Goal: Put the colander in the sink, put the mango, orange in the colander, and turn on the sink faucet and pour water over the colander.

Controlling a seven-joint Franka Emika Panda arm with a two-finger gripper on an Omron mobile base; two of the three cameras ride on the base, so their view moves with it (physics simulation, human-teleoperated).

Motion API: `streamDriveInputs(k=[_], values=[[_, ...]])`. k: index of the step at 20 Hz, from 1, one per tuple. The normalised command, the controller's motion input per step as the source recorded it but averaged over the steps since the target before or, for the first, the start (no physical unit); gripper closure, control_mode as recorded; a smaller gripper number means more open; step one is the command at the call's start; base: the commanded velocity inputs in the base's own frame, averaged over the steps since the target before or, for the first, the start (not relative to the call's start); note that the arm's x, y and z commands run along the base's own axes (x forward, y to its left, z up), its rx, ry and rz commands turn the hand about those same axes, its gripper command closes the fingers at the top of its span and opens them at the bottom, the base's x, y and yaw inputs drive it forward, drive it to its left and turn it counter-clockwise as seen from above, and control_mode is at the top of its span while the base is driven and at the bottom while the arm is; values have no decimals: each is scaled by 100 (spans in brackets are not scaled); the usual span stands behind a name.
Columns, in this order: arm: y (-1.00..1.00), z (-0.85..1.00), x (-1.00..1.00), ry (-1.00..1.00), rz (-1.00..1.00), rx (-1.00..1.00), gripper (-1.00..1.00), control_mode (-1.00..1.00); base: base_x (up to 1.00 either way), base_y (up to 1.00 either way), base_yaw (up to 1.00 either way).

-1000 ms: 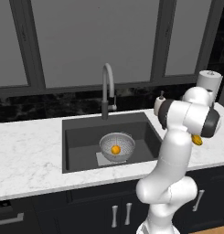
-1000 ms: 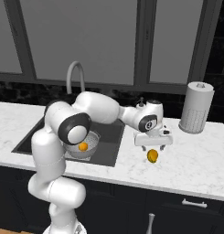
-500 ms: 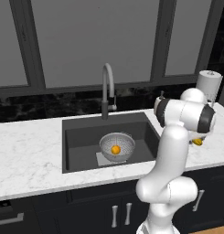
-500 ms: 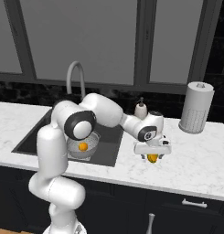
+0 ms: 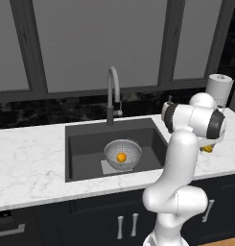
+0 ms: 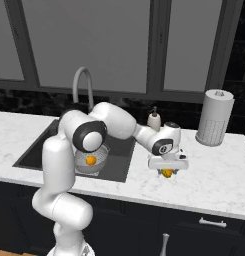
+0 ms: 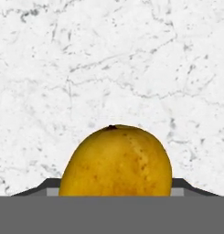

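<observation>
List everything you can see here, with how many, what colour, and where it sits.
Sink: one, dark grey, set in the counter.
Colander: one, silver, in the sink.
Orange: one, orange, inside the colander.
Sink faucet: one, grey, behind the sink.
Mango: one, yellow, on the counter right of the sink.
Soap dispenser: one, beige, right of the sink.
Paper towel roll: one, white, far right.
Counter: one, white marble.
Claw: one, white, around the mango.

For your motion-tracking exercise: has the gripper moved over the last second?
Yes. Judged against the soap dispenser in the right base view, the gripper has come down toward the counter, over the mango.
</observation>
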Motion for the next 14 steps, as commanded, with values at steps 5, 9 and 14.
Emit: streamDriveInputs(k=[5,9,14], values=[[17,17,-14,-15,0,0,100,-100,0,0,0],[65,50,-13,-19,1,0,100,-100,0,0,0],[99,26,0,-12,5,0,100,-100,0,0,0]])
